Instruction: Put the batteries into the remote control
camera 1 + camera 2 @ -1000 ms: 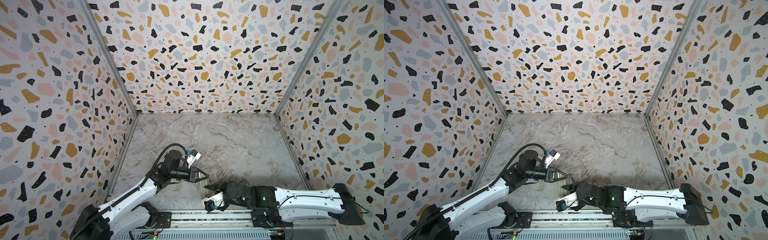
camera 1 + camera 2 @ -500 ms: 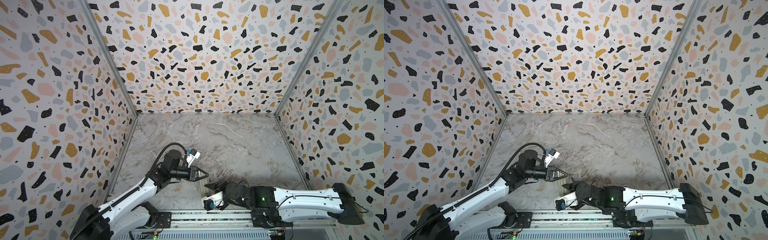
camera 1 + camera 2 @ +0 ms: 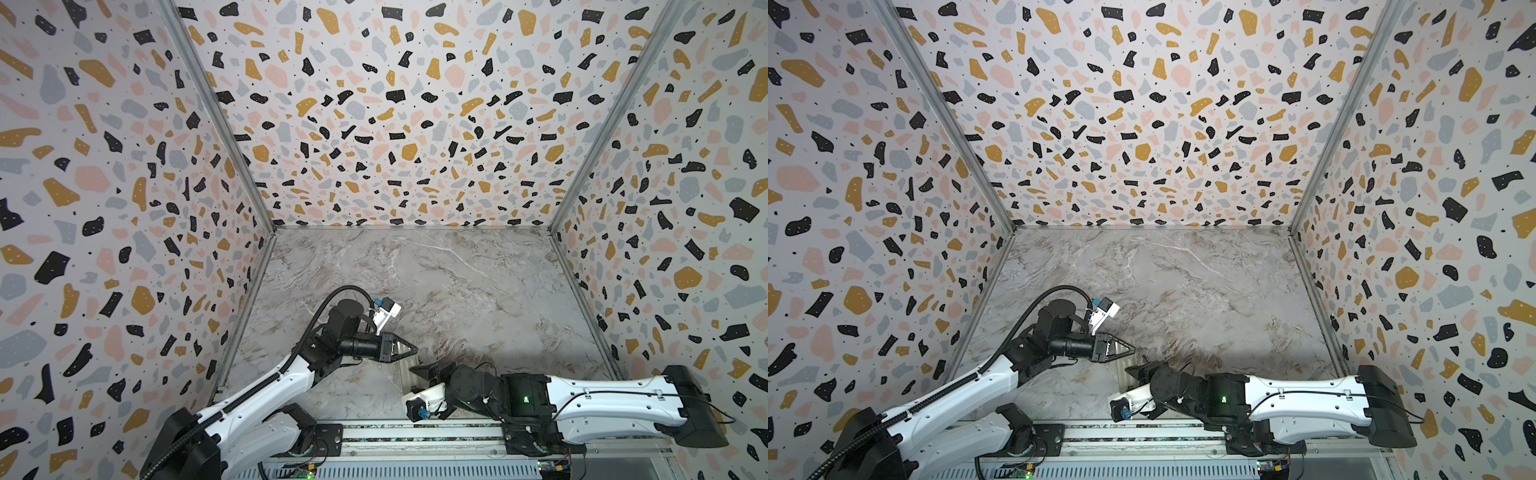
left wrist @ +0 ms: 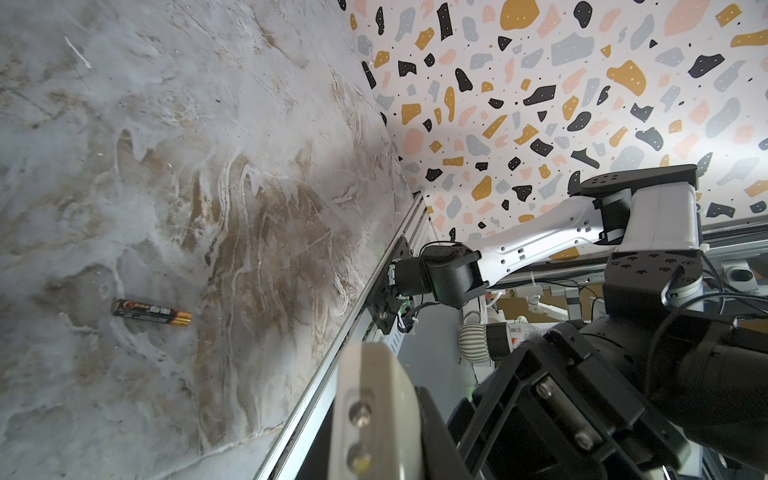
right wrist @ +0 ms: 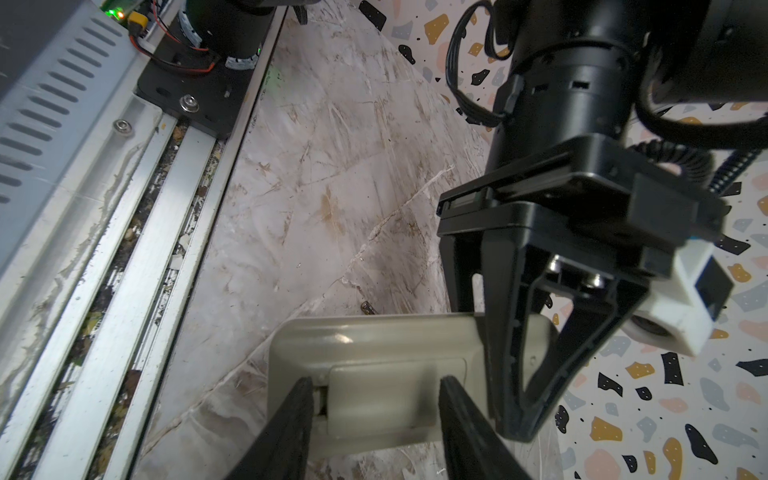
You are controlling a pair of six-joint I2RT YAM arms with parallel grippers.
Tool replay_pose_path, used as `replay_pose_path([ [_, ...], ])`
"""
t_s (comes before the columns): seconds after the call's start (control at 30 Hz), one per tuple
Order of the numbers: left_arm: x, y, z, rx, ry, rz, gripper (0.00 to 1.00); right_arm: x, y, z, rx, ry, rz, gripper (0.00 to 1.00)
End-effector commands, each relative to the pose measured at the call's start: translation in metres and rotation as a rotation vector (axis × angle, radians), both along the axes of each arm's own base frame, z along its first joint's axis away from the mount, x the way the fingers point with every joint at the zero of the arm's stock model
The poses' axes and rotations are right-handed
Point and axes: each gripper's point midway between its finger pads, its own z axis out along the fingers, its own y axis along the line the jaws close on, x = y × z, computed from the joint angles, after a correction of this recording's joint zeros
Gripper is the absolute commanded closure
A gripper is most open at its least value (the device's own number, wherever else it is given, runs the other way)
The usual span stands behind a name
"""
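Right wrist view: your left jaws clamp the remote point(image 5: 374, 332), back up, by the desk's point(image 5: 332, 166) near edge. Right jaws stand apart astride its cover point(image 5: 390, 386), not yet off. One battery point(image 4: 151, 312) lies loose on the desk. All loading remains, I judge.

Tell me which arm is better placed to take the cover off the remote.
Right, probably: the right gripper stands open astride the cover on the remote control, while the left gripper is shut across the remote's end.
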Motion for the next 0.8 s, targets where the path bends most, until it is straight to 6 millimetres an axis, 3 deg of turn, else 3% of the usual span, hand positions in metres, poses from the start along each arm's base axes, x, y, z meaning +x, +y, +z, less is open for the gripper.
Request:
replay_pose_path([
  [0.0,-0.0061,-0.0038,0.0162,-0.055,-0.022,-0.045,1.0,0.0055,-0.0011,0.014,0.03,-0.025,-0.025,0.49],
  [0.6,-0.0058,-0.0041,0.0152,-0.054,-0.022,-0.045,1.0,0.008,-0.0007,0.0067,0.004,-0.093,-0.054,0.5],
  [0.77,-0.0047,-0.0047,0.013,-0.05,-0.018,-0.044,1.0,0.0097,-0.002,0.0151,0.034,-0.112,-0.068,0.5],
])
